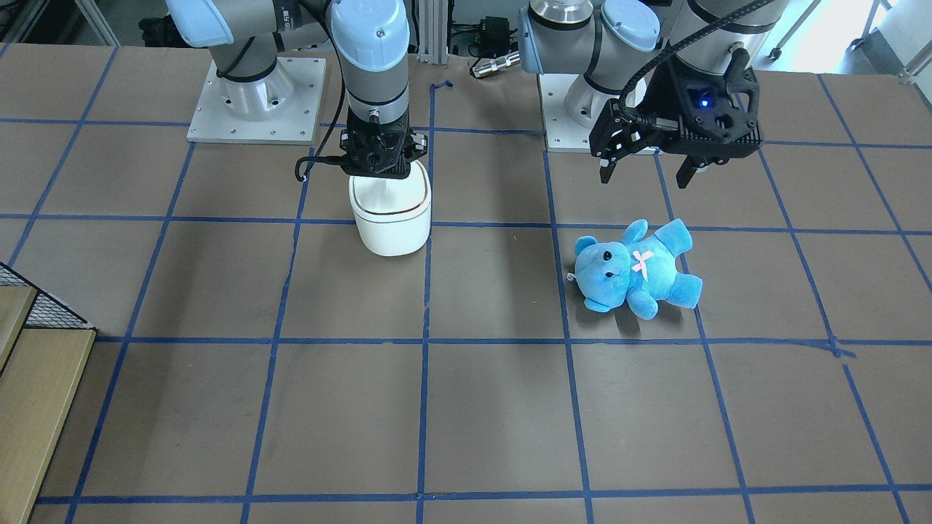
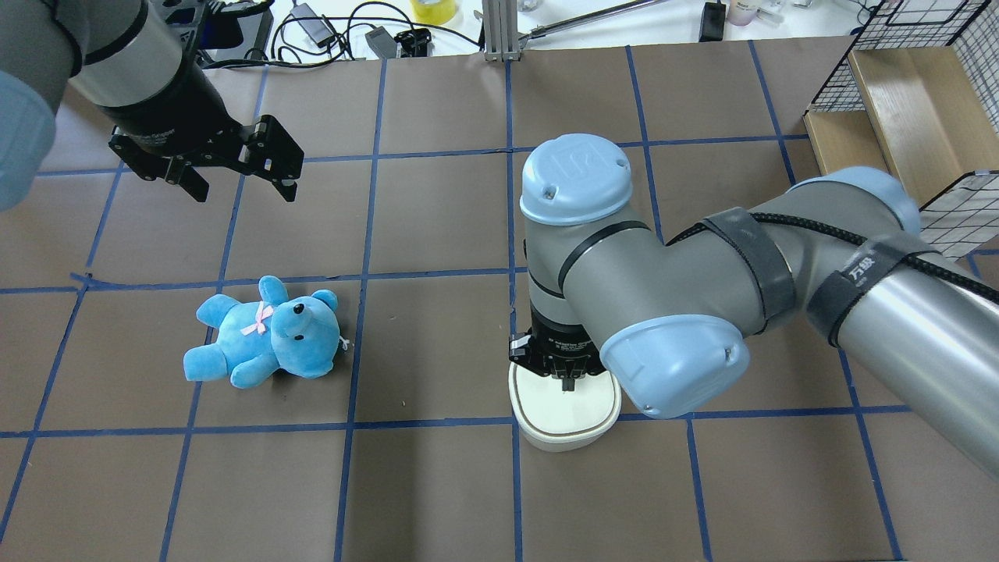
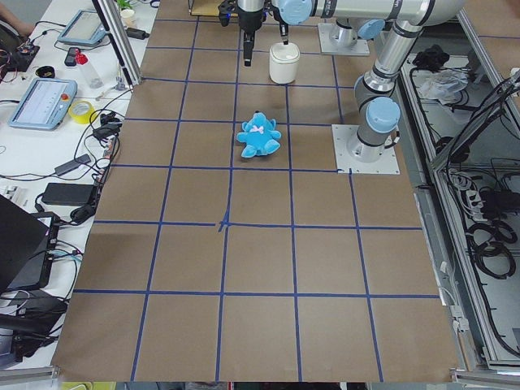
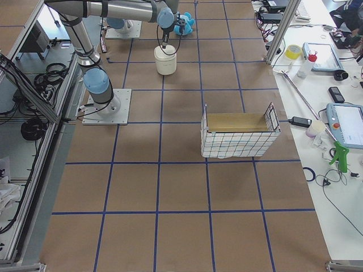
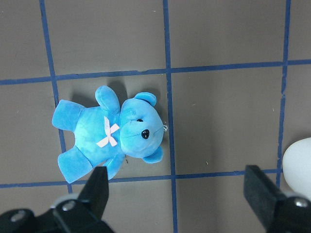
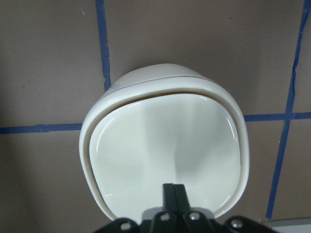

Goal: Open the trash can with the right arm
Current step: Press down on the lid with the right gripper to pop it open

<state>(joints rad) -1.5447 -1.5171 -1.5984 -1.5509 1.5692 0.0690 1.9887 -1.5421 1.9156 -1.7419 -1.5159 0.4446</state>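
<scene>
The white trash can (image 1: 391, 218) stands on the brown table with its lid down; it also shows in the overhead view (image 2: 563, 414) and fills the right wrist view (image 6: 165, 150). My right gripper (image 6: 173, 190) is shut, pointing straight down, with its fingertips (image 2: 568, 384) on the lid near the edge on the robot's side. I cannot tell whether it presses. My left gripper (image 1: 644, 171) is open and empty, hovering above the table behind a blue teddy bear (image 1: 637, 268).
The teddy (image 2: 265, 332) lies on its back on the robot's left side, about two grid squares from the can. A wire basket with a wooden liner (image 2: 897, 94) stands at the far right. Blue tape lines grid the table.
</scene>
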